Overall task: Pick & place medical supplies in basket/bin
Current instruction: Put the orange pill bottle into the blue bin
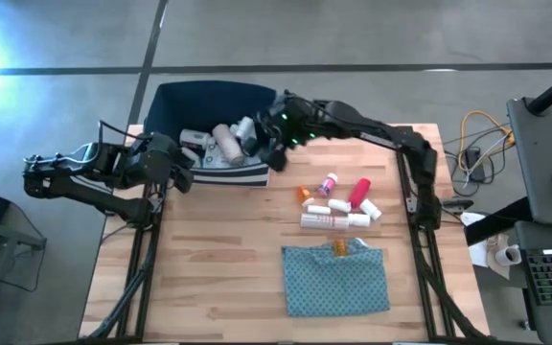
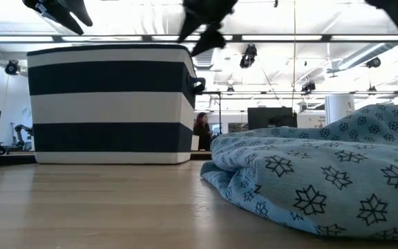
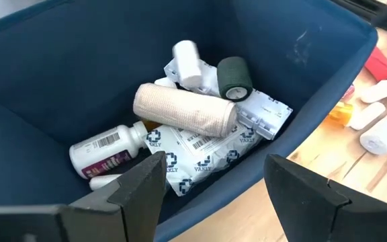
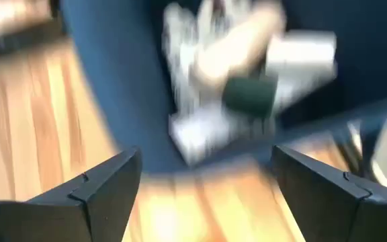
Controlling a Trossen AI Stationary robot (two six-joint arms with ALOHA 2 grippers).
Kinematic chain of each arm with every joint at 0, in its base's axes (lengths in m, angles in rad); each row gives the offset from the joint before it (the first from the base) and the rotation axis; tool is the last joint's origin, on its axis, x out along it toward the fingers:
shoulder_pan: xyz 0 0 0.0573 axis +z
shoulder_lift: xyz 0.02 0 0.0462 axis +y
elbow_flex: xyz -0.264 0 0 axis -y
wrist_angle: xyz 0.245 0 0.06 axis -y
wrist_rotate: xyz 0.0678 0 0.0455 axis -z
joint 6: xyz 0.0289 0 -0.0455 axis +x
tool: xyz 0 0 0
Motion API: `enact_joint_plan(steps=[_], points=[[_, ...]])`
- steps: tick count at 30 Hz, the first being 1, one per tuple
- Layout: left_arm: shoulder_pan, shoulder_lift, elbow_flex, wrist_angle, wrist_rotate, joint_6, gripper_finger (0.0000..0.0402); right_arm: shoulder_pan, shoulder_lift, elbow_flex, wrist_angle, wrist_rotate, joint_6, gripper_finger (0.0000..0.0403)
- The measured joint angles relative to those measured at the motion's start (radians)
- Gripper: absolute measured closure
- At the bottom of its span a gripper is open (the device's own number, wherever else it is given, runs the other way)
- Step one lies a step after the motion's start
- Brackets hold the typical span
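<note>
The dark navy bin (image 1: pixel 166 105) with white stripes stands at the table's far edge, left of centre. Inside it lie a white pill bottle (image 3: pixel 106 153), a beige bandage roll (image 3: pixel 183 109), a dark roll (image 3: pixel 235 77) and white packets (image 3: pixel 200 151). My left gripper (image 3: pixel 213 181) is open and empty, above the bin's near left corner (image 1: pixel 175 165). My right gripper (image 4: pixel 207 168), also open and empty, hovers at the bin's right rim (image 1: pixel 272 144). More supplies lie on the table to the right: an orange vial (image 1: pixel 304 193), a red tube (image 1: pixel 360 192) and white bottles (image 1: pixel 329 221).
A teal patterned cloth (image 1: pixel 336 278) lies folded toward the table's near edge, with an orange vial (image 1: pixel 339 248) at its far edge. Bare wood shows left of the cloth and in front of the bin. In the low view the cloth (image 2: pixel 323 166) fills the right foreground.
</note>
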Motion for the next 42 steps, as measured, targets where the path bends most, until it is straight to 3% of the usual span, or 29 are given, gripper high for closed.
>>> enact_joint_plan(steps=[8, 12, 19, 23, 28, 34, 38, 42], points=[[0.0, 0.0, -0.002, 0.0, 0.0, 0.025, 0.0171, 0.156, -0.239, -0.321, -0.3, 0.116, 0.059, 0.0098], [0.0, 0.0, -0.002, 0.001, 0.0, 0.027, 0.0171, 0.241, -0.336, -0.548, -0.316, 0.114, 0.23, 0.0101], [0.0, 0.0, -0.002, 0.004, 0.0, 0.027, 0.0171, 0.309, -0.432, -0.88, -0.227, -0.066, 0.82, 0.0102], [0.0, 0.003, -0.002, 0.004, 0.0, 0.027, 0.0171, 0.359, -0.449, -1.031, -0.027, -0.211, 1.048, 0.0094], [0.0, 0.002, -0.002, 0.004, 0.0, 0.027, 0.0171, 0.428, -0.447, -1.131, 0.205, -0.257, 1.246, 0.0082], [0.0, 0.002, -0.002, 0.005, 0.0, 0.027, 0.0171, 0.474, -0.419, -1.214, 0.298, -0.254, 1.383, 0.0082], [0.0, 0.003, -0.004, 0.004, 0.0, 0.027, 0.0171, 0.474, -0.397, -1.244, 0.322, -0.162, 1.389, 0.0108], [0.0, 0.01, -0.009, 0.004, 0.001, 0.027, 0.0171, 0.448, -0.39, -1.248, 0.345, -0.09, 1.388, 0.0165]])
